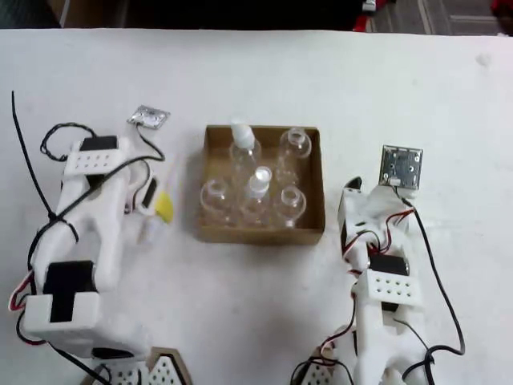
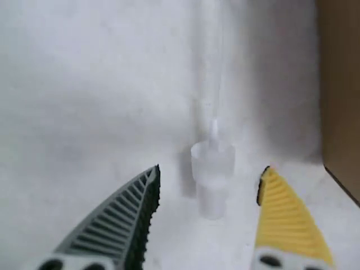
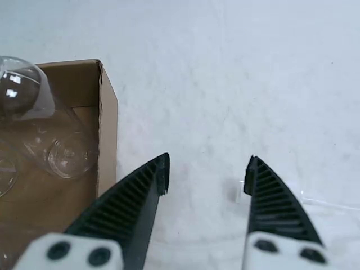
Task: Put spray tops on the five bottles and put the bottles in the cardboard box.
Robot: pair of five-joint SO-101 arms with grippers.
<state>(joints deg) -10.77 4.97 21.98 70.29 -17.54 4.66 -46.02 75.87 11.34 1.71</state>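
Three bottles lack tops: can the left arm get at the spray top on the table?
Probably yes. The left gripper is open, and the spray top stands in line with the gap between its fingers, with nothing in between; the cardboard box sits off to the side.

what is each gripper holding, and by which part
Nothing is held. The left gripper is open and clear of the spray top lying on the table; the right gripper is open over the table beside the cardboard box.
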